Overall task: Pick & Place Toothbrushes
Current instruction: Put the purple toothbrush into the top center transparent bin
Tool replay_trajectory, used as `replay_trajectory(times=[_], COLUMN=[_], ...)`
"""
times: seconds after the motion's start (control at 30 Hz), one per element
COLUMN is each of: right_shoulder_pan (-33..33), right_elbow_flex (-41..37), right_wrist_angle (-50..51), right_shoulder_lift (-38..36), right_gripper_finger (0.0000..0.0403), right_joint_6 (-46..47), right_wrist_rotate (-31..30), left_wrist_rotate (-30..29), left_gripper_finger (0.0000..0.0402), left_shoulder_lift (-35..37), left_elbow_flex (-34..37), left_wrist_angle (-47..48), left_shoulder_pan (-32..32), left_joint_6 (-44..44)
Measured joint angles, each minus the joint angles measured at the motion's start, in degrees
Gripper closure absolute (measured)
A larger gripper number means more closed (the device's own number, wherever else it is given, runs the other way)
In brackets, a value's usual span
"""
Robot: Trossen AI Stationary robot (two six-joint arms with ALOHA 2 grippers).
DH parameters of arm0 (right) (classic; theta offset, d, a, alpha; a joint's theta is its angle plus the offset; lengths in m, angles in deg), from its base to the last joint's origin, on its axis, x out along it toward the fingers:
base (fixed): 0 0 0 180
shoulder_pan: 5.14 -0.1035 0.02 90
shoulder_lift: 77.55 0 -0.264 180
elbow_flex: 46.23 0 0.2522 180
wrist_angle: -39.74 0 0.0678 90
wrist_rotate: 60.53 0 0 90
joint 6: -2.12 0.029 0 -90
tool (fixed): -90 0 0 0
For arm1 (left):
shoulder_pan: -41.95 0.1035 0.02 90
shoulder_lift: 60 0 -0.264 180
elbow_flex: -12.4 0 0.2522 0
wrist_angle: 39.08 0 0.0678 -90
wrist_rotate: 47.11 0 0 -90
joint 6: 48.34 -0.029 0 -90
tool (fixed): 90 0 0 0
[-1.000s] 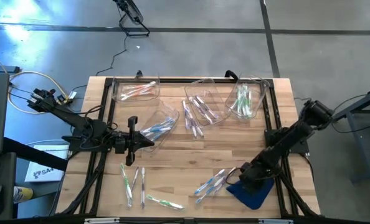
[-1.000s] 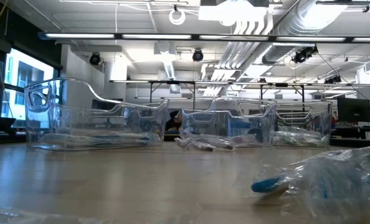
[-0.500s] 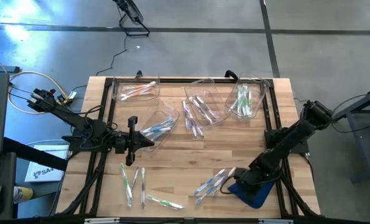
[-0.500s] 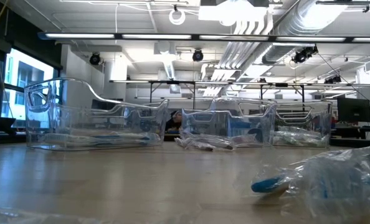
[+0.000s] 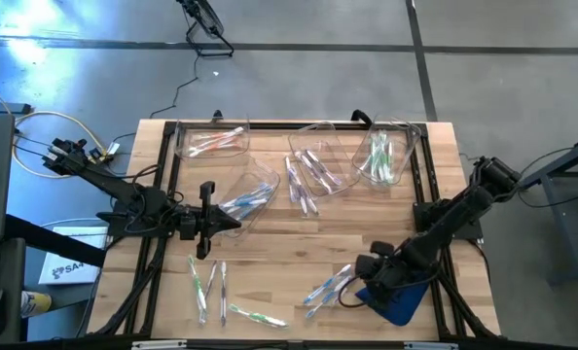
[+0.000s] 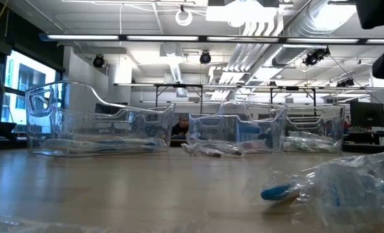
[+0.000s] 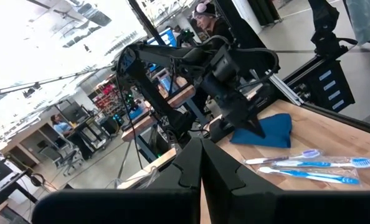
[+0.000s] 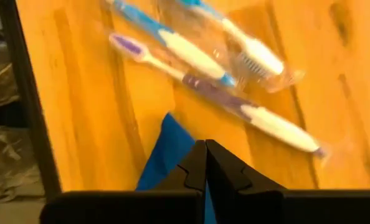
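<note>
Right arm: the right gripper [image 5: 371, 264] has slid left along the near edge of the table, over the blue cloth's left part and toward the near-right cluster of toothbrushes [image 5: 328, 286]; a second ago it sat further right, over the cloth.
Right fingers: pressed together, holding nothing; the right wrist view looks past the closed tips [image 8: 205, 163] at a blue brush [image 8: 172, 43] and a purple brush [image 8: 235, 104] lying on the wood just beyond the cloth.
Left arm: the left gripper [image 5: 233, 224] has not moved, parked at the table's left-middle with its fingers shut and empty, just beside the tipped clear bin [image 5: 253, 192].
Toothbrushes: unmoved. Loose ones lie near-left [image 5: 209, 278], near-right, and at mid-table [image 5: 301, 190]; others already rest in the three far bins, pink ones far left [image 5: 216, 142], green ones far right [image 5: 381, 156].
Low view: a dark part of an arm [image 6: 381, 13] now shows at the top right corner, absent before.
Meaning: likely an approach to the near-right cluster; the fingers must part before any pick, and no brush is yet lifted.
</note>
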Motion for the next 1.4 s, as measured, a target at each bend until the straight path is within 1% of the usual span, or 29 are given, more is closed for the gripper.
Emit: replay_trajectory(times=[0.13, 0.23, 0.4, 0.6, 0.7, 0.97, 1.1, 1.2, 1.4], right_shoulder_pan=[0.55, 1.38, 2.92, 5.35, 6.98, 11.25, 12.78, 13.52, 13.84], right_elbow_flex=[0.00, 0.00, 0.02, 0.02, 0.02, 0.02, 0.02, 0.02, 0.03], right_wrist_angle=[-0.04, -0.08, -1.04, -2.06, -2.57, -3.92, -4.24, -4.10, -2.67], right_shoulder_lift=[0.00, 0.00, 0.00, 0.00, 0.00, -0.02, -0.02, -0.02, -0.02], right_gripper_finger=[0.0401, 0.0401, 0.0401, 0.0401, 0.0401, 0.0401, 0.0401, 0.0401, 0.0401], right_joint_6=[-1.54, -1.37, 2.51, 3.16, 3.01, -4.17, -6.03, -7.83, -15.66], right_wrist_rotate=[-2.66, -3.08, -3.08, -3.08, -3.06, -3.08, -3.08, -3.08, -2.99], left_wrist_rotate=[0.00, 0.00, 0.00, 0.00, 0.00, 0.00, 0.00, 0.00, 0.00], left_gripper_finger=[0.0402, 0.0402, 0.0402, 0.0402, 0.0402, 0.0402, 0.0402, 0.0402, 0.0402], left_shoulder_lift=[0.00, 0.00, 0.00, 0.00, -0.02, 0.00, 0.00, 0.00, 0.00], left_elbow_flex=[0.00, 0.00, 0.00, 0.00, 0.00, 0.00, 0.00, 0.00, 0.00], left_wrist_angle=[0.06, 0.07, 0.87, 7.44, 9.12, 9.39, 9.39, 9.39, 9.38], left_shoulder_pan=[0.00, 0.00, 0.00, 0.00, 0.00, 0.00, 0.00, 0.00, 0.00], left_joint_6=[0.00, 0.02, 0.00, -0.02, 0.02, 1.66, 1.68, 1.68, 1.62])
